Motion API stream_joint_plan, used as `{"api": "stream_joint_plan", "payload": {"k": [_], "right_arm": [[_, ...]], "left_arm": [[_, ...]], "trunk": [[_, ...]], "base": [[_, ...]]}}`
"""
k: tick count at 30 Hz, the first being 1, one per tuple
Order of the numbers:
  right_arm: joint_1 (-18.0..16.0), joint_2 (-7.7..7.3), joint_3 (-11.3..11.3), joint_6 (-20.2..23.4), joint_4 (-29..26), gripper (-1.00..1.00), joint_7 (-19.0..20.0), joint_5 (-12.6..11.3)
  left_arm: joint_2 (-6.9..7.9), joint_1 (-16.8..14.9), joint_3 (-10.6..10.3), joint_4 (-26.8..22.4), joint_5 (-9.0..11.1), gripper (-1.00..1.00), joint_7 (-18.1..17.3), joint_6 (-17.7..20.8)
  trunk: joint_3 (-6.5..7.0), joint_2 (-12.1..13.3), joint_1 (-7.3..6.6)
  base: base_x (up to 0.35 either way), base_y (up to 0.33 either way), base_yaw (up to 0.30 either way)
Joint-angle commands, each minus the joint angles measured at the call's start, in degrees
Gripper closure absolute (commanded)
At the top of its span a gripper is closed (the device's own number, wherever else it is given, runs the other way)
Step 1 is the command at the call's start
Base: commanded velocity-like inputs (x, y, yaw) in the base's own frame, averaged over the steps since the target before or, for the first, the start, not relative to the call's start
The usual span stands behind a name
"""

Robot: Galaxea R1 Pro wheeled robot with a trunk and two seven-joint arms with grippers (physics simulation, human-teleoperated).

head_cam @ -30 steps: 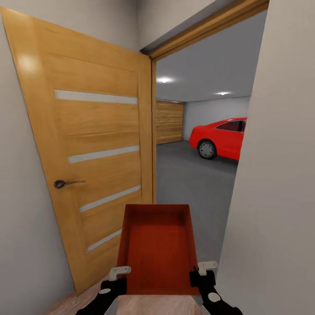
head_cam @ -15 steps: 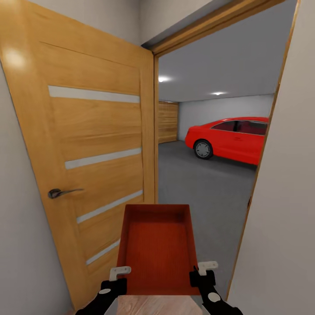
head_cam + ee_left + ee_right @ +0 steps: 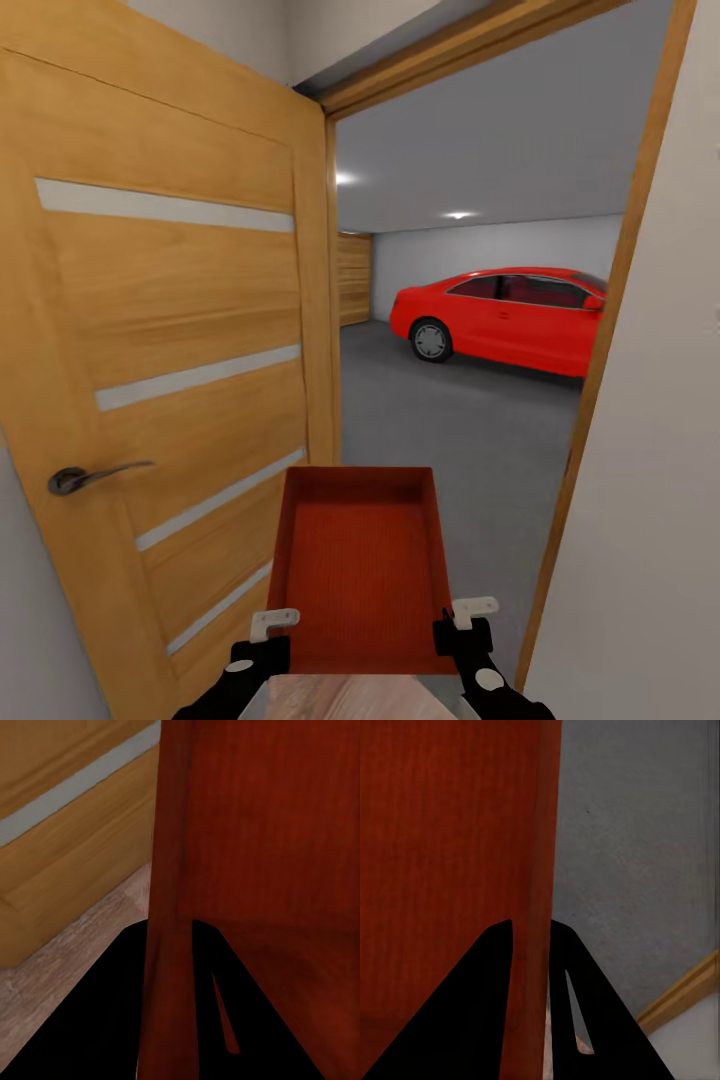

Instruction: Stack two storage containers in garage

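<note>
- The left gripper (image 3: pixel 262 640) clamps the near left wall of the orange-red bin (image 3: pixel 355 570).
- The right gripper (image 3: pixel 462 628) clamps the bin's near right wall.
- The bin is held level in front of an open wooden door (image 3: pixel 170 350).
- Beyond lie the garage's grey floor (image 3: pixel 450 430) and a red car (image 3: pixel 505 318).

The storage container (image 3: pixel 357 570) sits between both grippers, in the doorway. The open door (image 3: pixel 160 380) stands left; the car (image 3: pixel 500 320) is beyond, in the garage.
</note>
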Motion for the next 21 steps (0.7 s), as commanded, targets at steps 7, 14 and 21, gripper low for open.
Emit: {"api": "stream_joint_plan", "payload": {"k": [7, 14, 21], "right_arm": [[-0.1, -0.44, -0.5, -4.4, -0.1, 1.00, -3.1, -0.5], [-0.1, -0.37, -0.5, -4.4, -0.1, 1.00, -3.1, -0.4], [-0.1, -0.35, -0.5, -4.4, -0.1, 1.00, -3.1, -0.4]], "left_arm": [[0.11, 0.0, 0.7, 0.0, 0.6, 1.00, 1.1, 0.2], [0.17, 0.0, 0.7, 0.0, 0.6, 1.00, 1.1, 0.2], [0.20, 0.0, 0.7, 0.0, 0.6, 1.00, 1.1, 0.2]], "trunk": [[-0.10, -0.1, 0.03], [-0.10, -0.1, 0.03], [-0.10, -0.1, 0.03]], "base": [[0.125, 0.119, -0.247], [0.034, 0.033, -0.247], [0.027, 0.021, -0.247]]}}
